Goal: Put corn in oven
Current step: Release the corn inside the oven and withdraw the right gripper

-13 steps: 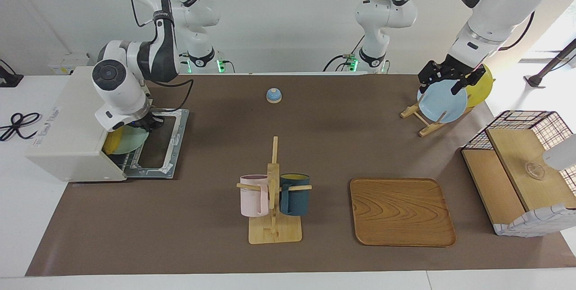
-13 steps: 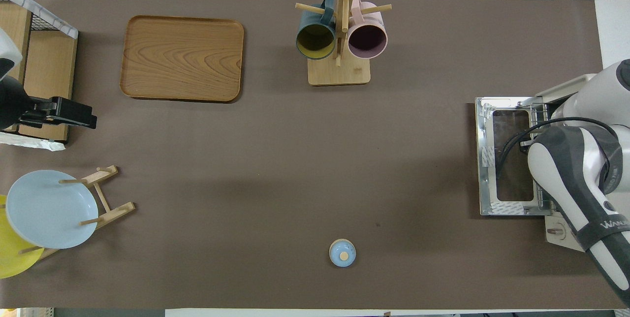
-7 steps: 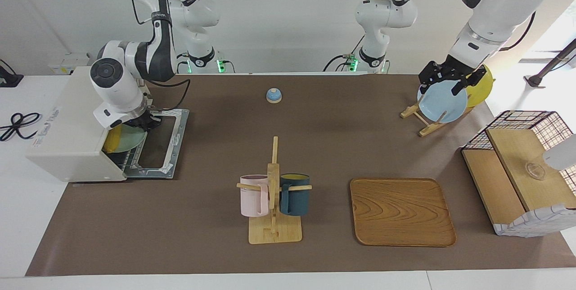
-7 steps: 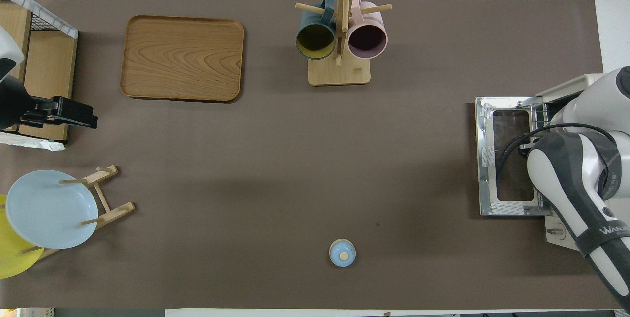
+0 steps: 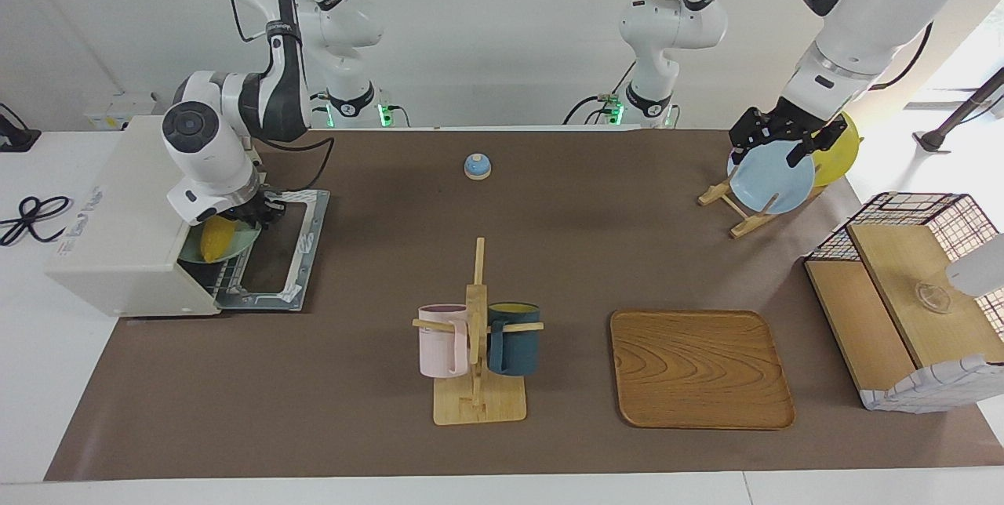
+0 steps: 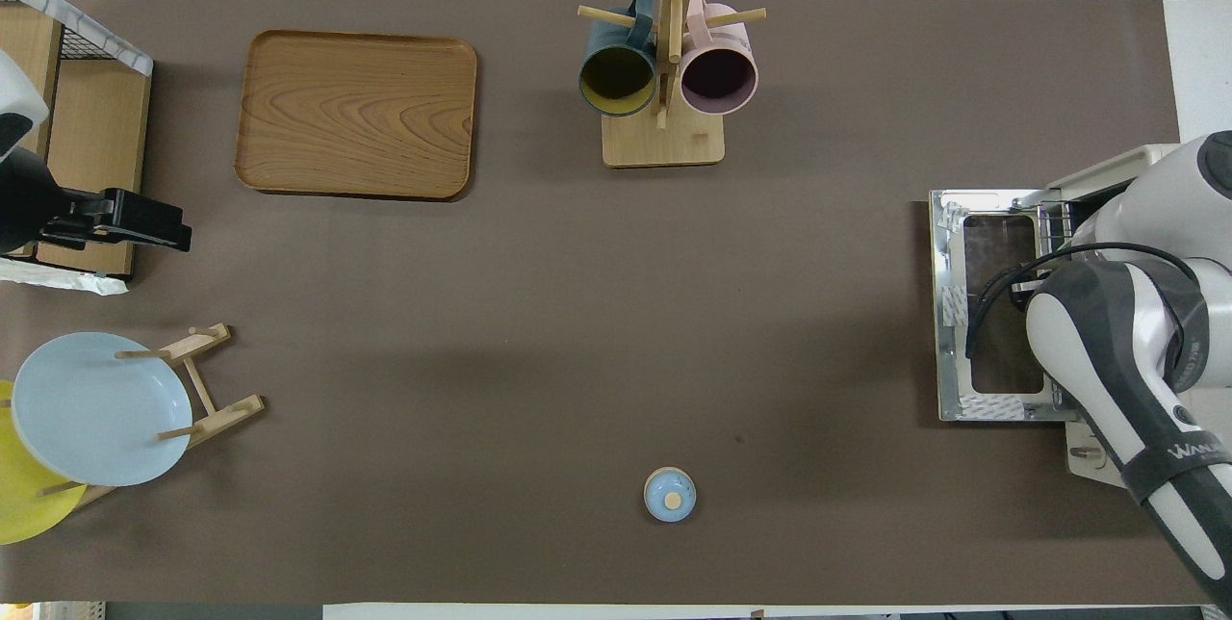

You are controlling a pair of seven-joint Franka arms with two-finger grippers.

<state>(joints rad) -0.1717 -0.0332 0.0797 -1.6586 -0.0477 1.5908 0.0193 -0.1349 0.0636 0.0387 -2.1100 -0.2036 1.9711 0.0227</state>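
Observation:
The cream-white oven (image 5: 118,230) stands at the right arm's end of the table with its glass door (image 5: 274,254) folded down flat. Just inside its mouth the yellow corn (image 5: 217,240) lies on a mint plate (image 5: 246,236) over the wire rack. My right gripper (image 5: 249,216) hangs right at the corn's upper end, over the plate. In the overhead view the right arm hides the corn, and only the oven door (image 6: 1001,302) shows. My left gripper (image 5: 771,143) waits open in the air by the plate rack, holding nothing; it shows as the left gripper (image 6: 178,230) from overhead.
A mug rack (image 5: 477,348) with a pink and a dark blue mug stands mid-table. A wooden tray (image 5: 700,368) lies beside it. A plate rack holds a blue plate (image 5: 773,176) and a yellow plate (image 5: 839,148). A wire-framed shelf basket (image 5: 902,293) and a small blue bell (image 5: 478,166) also stand here.
The corn now shows more fully on the mint plate at the oven's mouth. The right hand has stayed at about the same height. The left arm has not moved.

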